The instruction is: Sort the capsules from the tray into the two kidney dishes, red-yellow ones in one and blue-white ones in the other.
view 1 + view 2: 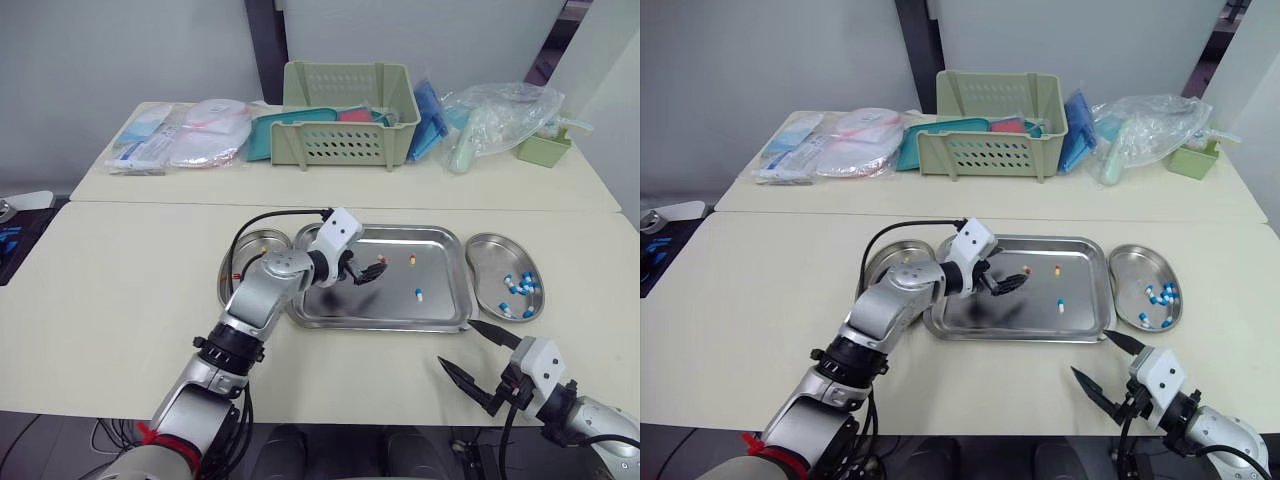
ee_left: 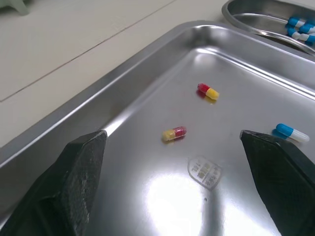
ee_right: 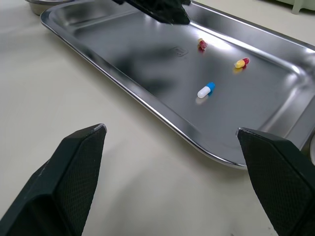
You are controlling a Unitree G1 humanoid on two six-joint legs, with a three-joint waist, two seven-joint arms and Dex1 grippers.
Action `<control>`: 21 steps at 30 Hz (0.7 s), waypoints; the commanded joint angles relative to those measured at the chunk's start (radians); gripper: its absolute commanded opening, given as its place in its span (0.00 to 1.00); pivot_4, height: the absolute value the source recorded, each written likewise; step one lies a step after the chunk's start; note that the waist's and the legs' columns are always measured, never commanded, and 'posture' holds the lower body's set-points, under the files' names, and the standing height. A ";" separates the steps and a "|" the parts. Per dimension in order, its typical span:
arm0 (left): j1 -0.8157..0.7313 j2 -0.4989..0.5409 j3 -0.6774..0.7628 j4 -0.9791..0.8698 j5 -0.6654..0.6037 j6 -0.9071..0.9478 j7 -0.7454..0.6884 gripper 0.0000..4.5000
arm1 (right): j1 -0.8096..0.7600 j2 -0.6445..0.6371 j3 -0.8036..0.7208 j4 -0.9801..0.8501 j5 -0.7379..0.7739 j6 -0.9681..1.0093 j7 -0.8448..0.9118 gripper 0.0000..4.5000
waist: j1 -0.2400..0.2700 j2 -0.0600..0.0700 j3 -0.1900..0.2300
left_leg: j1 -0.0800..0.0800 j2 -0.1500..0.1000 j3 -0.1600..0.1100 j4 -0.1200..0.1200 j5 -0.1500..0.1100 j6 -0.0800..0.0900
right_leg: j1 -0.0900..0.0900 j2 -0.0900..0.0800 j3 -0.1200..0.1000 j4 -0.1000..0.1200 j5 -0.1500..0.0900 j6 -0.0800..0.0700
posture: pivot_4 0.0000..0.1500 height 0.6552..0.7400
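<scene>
The left gripper point(image 1: 368, 270) hung low over the tray point(image 1: 440, 327), its fingers point(image 2: 81, 172) spread wide with nothing between them. The nearer red-yellow capsule point(image 2: 174, 133) lay on the tray floor straight ahead, in line with the gap, so the pose looked like a line-up for picking it. A second red-yellow capsule point(image 2: 207, 91) lay a little beyond, and a lone blue-white capsule point(image 2: 292, 132) sat toward the tray's right side. The right kidney dish point(image 1: 482, 248), just beside the tray's right edge, held a cluster of blue-white capsules point(image 1: 520, 287). The red-yellow ones therefore presumably belonged in the left kidney dish point(image 1: 262, 240), beside the tray's left end and largely hidden by the left arm. The right gripper point(image 1: 455, 342), likewise wide open and empty, hovered over the table point(image 1: 120, 300) near the tray's front right corner, probably to leave the left arm room.
</scene>
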 commanded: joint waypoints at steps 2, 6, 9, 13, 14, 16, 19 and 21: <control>-0.050 -0.074 -0.005 0.102 0.058 -0.076 0.048 1.00 | 0.022 0.010 0.003 -0.028 -0.005 -0.031 -0.013 0.99 | 0.003 0.000 0.000 | 0.000 0.000 0.000 0.000 0.000 0.000 | 0.000 0.000 0.000 0.000 0.000 0.000 | 1.00 1.00; -0.062 -0.132 -0.005 0.190 0.099 -0.132 0.079 1.00 | 0.028 0.013 0.013 -0.042 -0.009 -0.025 -0.024 0.99 | 0.002 0.000 0.000 | 0.000 0.000 0.000 0.000 0.000 0.000 | 0.000 0.000 0.000 0.000 0.000 0.000 | 1.00 1.00; -0.075 -0.165 0.006 0.241 0.116 -0.158 0.091 1.00 | 0.029 0.015 0.015 -0.053 -0.008 -0.016 -0.033 0.99 | 0.002 0.000 0.000 | 0.000 0.000 0.000 0.000 0.000 0.000 | 0.000 0.000 0.000 0.000 0.000 0.000 | 1.00 1.00; -0.100 -0.197 0.017 0.314 0.138 -0.192 0.108 1.00 | 0.033 0.010 0.017 -0.069 -0.005 -0.004 -0.043 0.99 | 0.003 0.000 0.000 | 0.000 -0.001 0.000 0.000 0.000 0.000 | 0.000 0.000 0.000 0.000 0.000 0.000 | 1.00 1.00; -0.106 -0.202 0.020 0.328 0.141 -0.197 0.111 1.00 | 0.035 0.009 0.016 -0.074 -0.004 0.001 -0.046 0.99 | 0.003 0.000 0.000 | 0.000 -0.001 0.000 0.000 0.000 0.000 | 0.000 0.000 0.000 0.000 0.000 0.000 | 1.00 1.00; -0.111 -0.207 0.023 0.344 0.147 -0.204 0.112 1.00 | 0.038 0.007 0.016 -0.081 -0.003 0.007 -0.050 0.99 | 0.003 0.000 0.000 | 0.000 -0.001 0.000 0.000 0.000 0.000 | 0.000 0.000 0.000 0.000 0.000 0.000 | 1.00 1.00; -0.108 -0.208 0.023 0.353 0.153 -0.202 0.105 1.00 | 0.042 0.006 0.016 -0.092 -0.001 0.017 -0.056 0.99 | 0.003 0.000 0.000 | 0.000 -0.001 0.000 0.000 0.000 0.000 | 0.000 0.000 0.000 0.000 0.000 0.000 | 1.00 1.00; -0.098 -0.204 0.017 0.345 0.158 -0.199 0.094 0.96 | 0.041 0.006 0.016 -0.103 0.000 0.029 -0.060 1.00 | 0.003 0.000 0.000 | 0.000 -0.001 0.000 0.000 0.000 0.000 | 0.000 0.000 0.000 0.000 0.000 0.000 | 1.00 1.00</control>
